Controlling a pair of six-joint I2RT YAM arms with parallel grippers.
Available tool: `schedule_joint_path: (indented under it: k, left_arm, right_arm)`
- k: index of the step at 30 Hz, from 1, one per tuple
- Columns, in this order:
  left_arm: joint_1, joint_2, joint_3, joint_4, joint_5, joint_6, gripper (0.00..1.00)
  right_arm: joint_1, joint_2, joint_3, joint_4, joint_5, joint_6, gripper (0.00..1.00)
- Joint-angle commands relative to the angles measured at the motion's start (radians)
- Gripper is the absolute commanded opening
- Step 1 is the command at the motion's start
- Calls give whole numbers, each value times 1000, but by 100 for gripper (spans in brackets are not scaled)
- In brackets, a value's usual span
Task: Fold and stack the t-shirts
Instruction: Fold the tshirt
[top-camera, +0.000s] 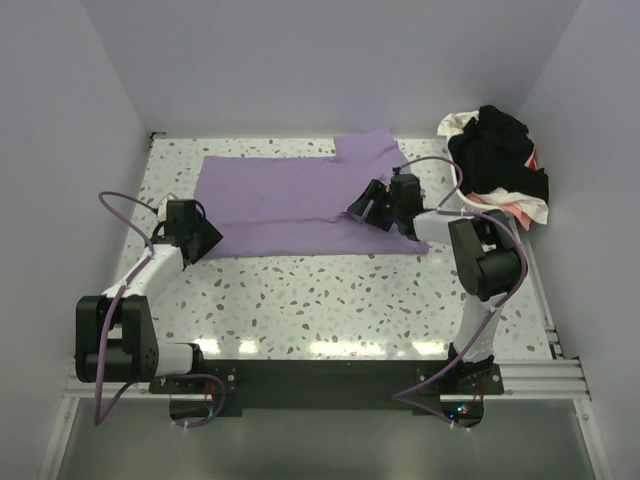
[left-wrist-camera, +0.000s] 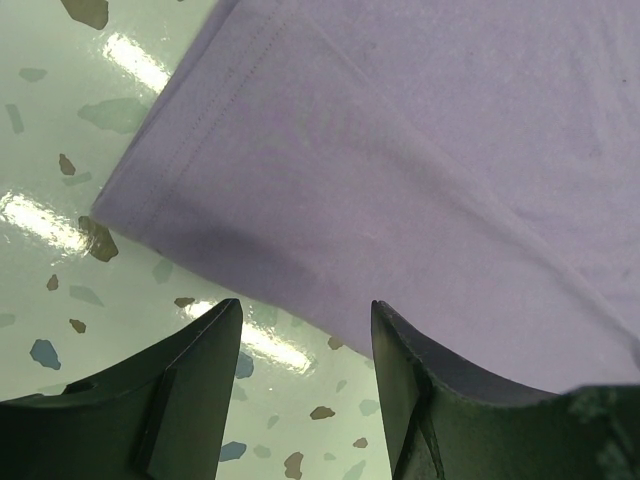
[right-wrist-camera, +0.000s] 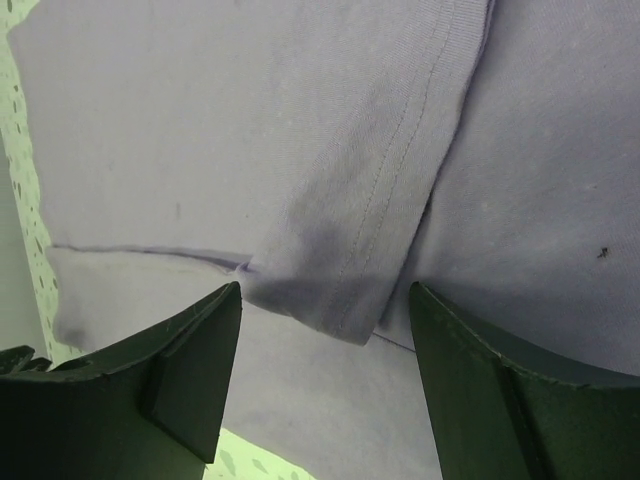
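Observation:
A lilac-purple t-shirt (top-camera: 285, 195) lies spread flat across the far half of the table. My left gripper (top-camera: 210, 238) is open at the shirt's near left corner; in the left wrist view (left-wrist-camera: 305, 310) its fingers are at the plain near edge (left-wrist-camera: 300, 200), low over the table. My right gripper (top-camera: 362, 210) is open above the shirt's right part; in the right wrist view (right-wrist-camera: 325, 295) a folded-in sleeve (right-wrist-camera: 370, 220) lies between its fingers. A pile of black, white and pink-red t-shirts (top-camera: 500, 160) sits at the far right.
The speckled tabletop (top-camera: 330, 295) extends in front of the shirt. White walls close in the table at the back and both sides. Purple cables loop beside each arm.

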Motion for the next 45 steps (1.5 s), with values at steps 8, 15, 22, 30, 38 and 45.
schedule_joint_path:
  k: [8,15,22,30,38,45]
  left_arm:
    - [-2,2,28,26,6,21,59]
    - [-2,3,28,27,11,19,59]
    - [-1,6,28,27,8,21,59]
    - [-1,14,42,13,6,14,60]
    - [53,-10,40,-68,-22,-13,61]
    - [74,-63,20,-115,-94,-45,58]
  right_arm:
    - [9,34,32,78,-13,48,71]
    - [9,84,97,102,-40,96,71]
    - [7,125,218,75,-54,124,71]
    - [7,234,399,32,-93,145,71]
    - [-17,116,464,-229,-11,36,70]
    - [-28,-183,232,-435,150,-44,68]
